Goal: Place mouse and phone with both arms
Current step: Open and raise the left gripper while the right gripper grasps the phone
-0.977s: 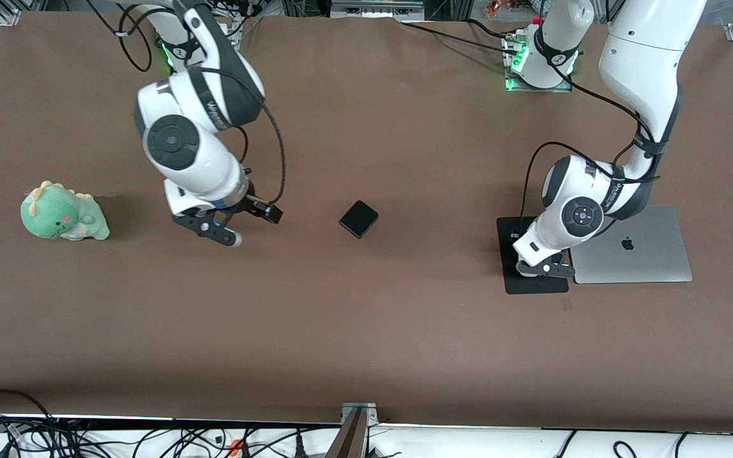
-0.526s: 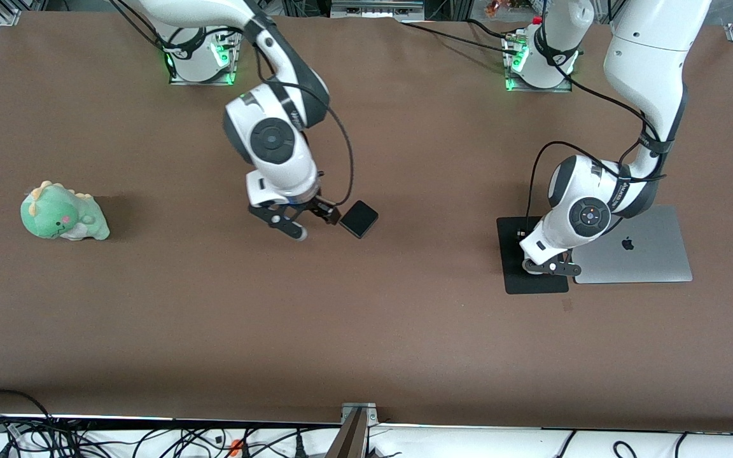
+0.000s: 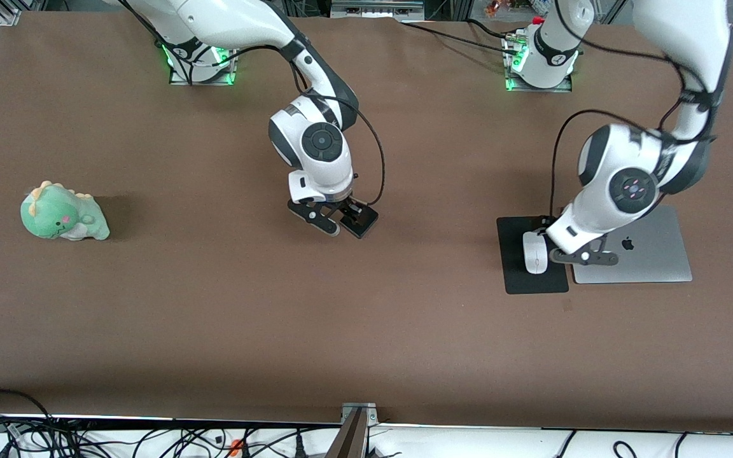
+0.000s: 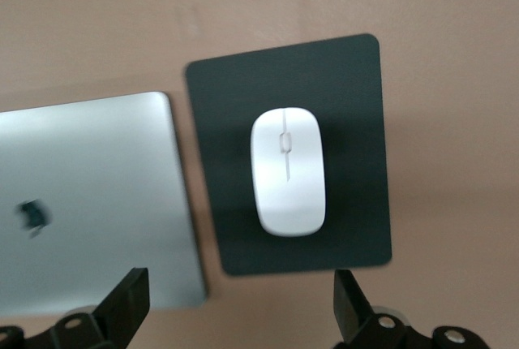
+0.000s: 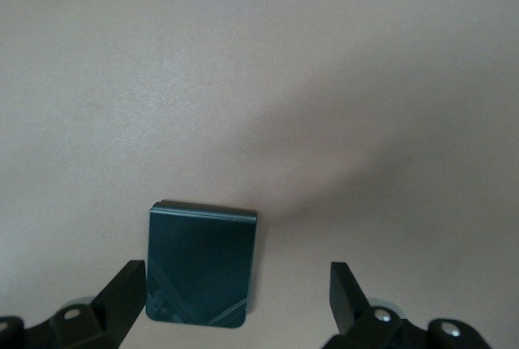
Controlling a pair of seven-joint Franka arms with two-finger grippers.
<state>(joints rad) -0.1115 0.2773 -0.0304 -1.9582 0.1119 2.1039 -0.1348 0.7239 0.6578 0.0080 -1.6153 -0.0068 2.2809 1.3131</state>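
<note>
**What the views leave unclear**

In the front view the right gripper (image 3: 342,219) covers part of the phone (image 3: 364,221). The left arm hides a corner of the laptop (image 3: 649,254) and an edge of the mouse pad (image 3: 514,267). The left wrist view blurs the laptop's logo and cuts off the laptop's end.

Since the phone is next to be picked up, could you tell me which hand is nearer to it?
The right hand: it is open right over the phone. The left hand, also open, is over the mouse pad beside the mouse.
</note>
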